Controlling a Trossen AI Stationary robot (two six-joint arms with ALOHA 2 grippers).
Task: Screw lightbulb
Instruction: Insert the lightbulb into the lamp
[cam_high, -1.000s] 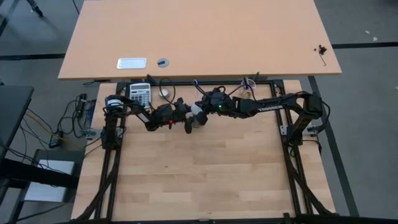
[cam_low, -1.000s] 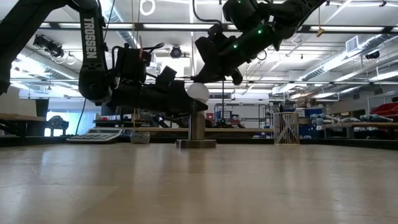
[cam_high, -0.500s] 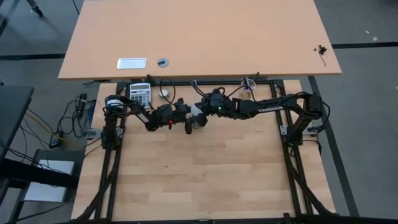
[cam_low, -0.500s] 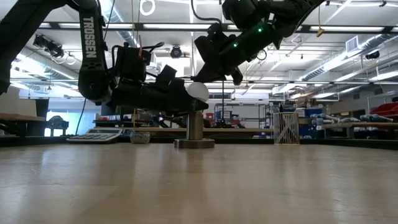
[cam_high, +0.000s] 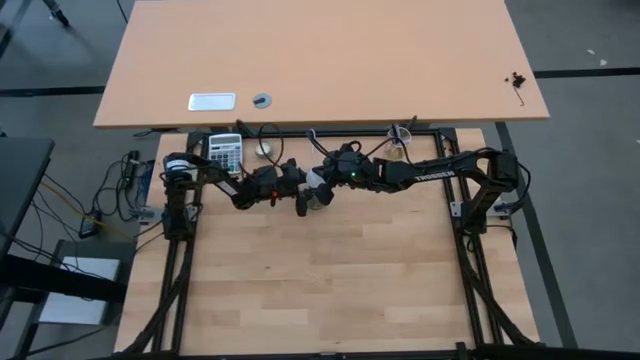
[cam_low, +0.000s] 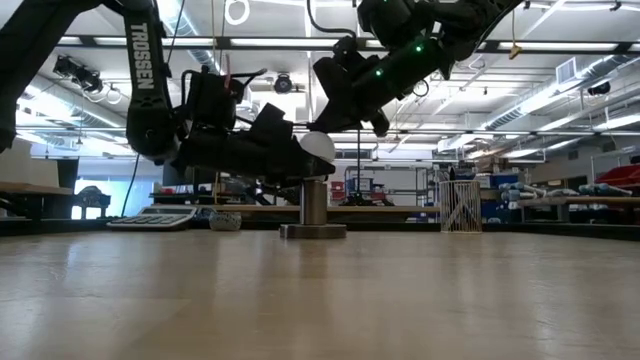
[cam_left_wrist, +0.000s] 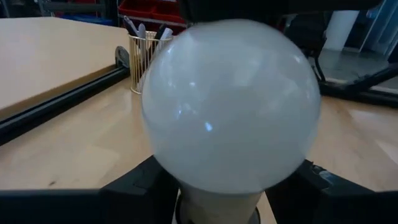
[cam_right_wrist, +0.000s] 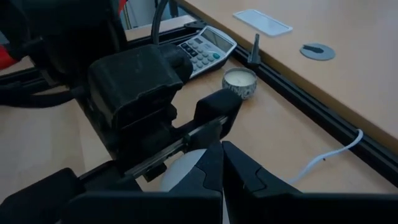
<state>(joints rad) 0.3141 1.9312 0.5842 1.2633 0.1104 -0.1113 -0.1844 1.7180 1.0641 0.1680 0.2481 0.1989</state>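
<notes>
The white lightbulb (cam_low: 318, 148) stands upright on top of the grey metal socket (cam_low: 313, 205), whose round base (cam_low: 312, 231) rests on the table's far middle. My left gripper (cam_low: 300, 160) reaches in level from the table's left and is shut on the bulb (cam_left_wrist: 230, 106). My right gripper (cam_right_wrist: 222, 163) is shut and slants down from the right. Its tips hang just over the globe's top (cam_right_wrist: 180, 173). In the high view the bulb (cam_high: 317, 181) shows between the two grippers. My left gripper pinches the bulb where the globe narrows to the neck (cam_left_wrist: 217, 198), one finger (cam_left_wrist: 140, 186) on each side. The fingers come level from the table's left. The bulb stays upright, seated on the socket. My right gripper's shut tips are right at the globe's top; whether they touch it, I cannot tell.
A calculator (cam_high: 226, 150) and a small round tin (cam_right_wrist: 239, 81) lie at the far left behind the arms. A mesh pen cup (cam_left_wrist: 144, 56) stands at the far edge. A thin white cord (cam_right_wrist: 329, 155) runs from the frame towards the socket. The near half of the table (cam_high: 320, 290) is bare wood.
</notes>
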